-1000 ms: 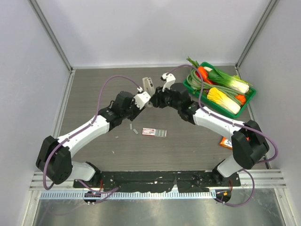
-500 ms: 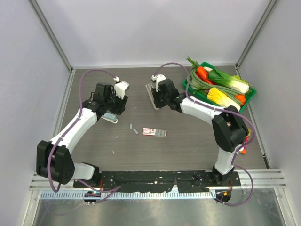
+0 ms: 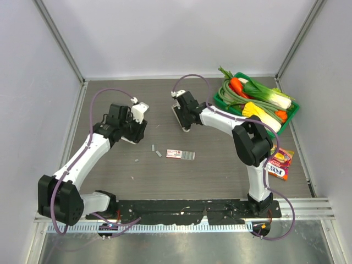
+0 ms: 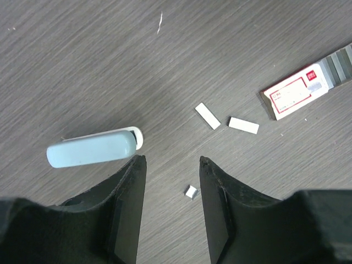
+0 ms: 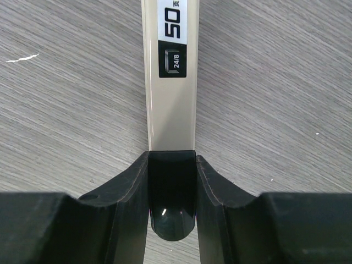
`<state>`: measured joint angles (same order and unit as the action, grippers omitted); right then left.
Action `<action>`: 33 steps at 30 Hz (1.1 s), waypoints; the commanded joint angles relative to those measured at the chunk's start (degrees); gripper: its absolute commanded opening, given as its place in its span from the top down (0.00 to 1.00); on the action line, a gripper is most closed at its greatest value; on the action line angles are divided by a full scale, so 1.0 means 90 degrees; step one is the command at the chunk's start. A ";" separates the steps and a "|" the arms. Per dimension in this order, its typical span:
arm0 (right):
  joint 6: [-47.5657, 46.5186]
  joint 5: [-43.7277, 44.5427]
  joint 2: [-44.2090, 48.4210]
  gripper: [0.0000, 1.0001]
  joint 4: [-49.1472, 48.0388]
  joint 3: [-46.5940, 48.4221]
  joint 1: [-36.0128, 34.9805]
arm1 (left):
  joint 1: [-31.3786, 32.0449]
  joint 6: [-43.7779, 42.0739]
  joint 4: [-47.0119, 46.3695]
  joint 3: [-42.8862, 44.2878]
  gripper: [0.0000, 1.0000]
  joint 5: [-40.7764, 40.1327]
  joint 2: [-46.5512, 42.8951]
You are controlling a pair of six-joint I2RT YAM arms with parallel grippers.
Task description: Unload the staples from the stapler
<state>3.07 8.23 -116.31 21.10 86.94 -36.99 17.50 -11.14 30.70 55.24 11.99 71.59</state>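
Observation:
The stapler shows as a beige bar in my right gripper. A pale blue-grey oblong thing [image 4: 91,148] with a white edge lies flat on the table, just left of and beyond my left gripper [image 4: 170,165]. That gripper is open and empty, with its jaws over bare table. My left gripper [image 3: 133,132] is at mid-left in the top view. Two short staple strips [image 4: 208,116] and a tiny piece [image 4: 191,191] lie near it. My right gripper [image 5: 171,157] is shut on the black end of a pale beige bar [image 5: 168,99] labelled "50 24/8". The bar rests low on the table at the back centre [image 3: 181,116].
A small red-and-white box [image 3: 175,154] with a grey staple strip beside it lies mid-table, and shows in the left wrist view [image 4: 297,91]. A green tray [image 3: 286,131] of vegetables stands at the back right. An orange snack packet [image 3: 279,163] lies at the right.
The two grippers have parted from mid-air at the centre. My left one drew back to the left. My right one brought the beige bar down at the back.

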 commanded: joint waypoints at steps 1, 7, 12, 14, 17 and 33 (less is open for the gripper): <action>-0.0078 0.0102 0.0043 0.72 -0.0187 0.0477 -0.0050 | -0.0050 -0.0120 0.0056 -0.0142 0.53 -0.0062 -0.0269; -0.0077 0.0383 0.0130 0.45 -0.0157 0.0526 -0.0128 | -0.0059 -0.0130 0.0007 -0.0288 0.52 -0.0101 -0.0357; -0.0117 0.0570 0.0452 0.39 -0.0177 0.0468 -0.0254 | -0.0079 -0.0130 -0.0022 -0.0357 0.52 -0.0121 -0.0386; -0.0117 0.0657 0.0598 0.39 -0.0186 0.0390 -0.0313 | -0.0089 -0.0130 -0.0042 -0.0376 0.52 -0.0150 -0.0406; -0.0126 0.0775 0.0999 0.39 -0.0313 0.0107 -0.0576 | -0.0128 -0.0120 -0.0052 -0.0406 0.52 -0.0170 -0.0435; 0.0450 0.0483 0.1420 0.44 -0.1036 -0.1300 -0.2178 | -0.0508 -0.0149 -0.0149 -0.0416 0.52 -0.0238 -0.0435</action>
<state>4.82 14.33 -101.54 15.05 76.44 -56.01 14.17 -12.23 31.05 51.53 10.31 69.12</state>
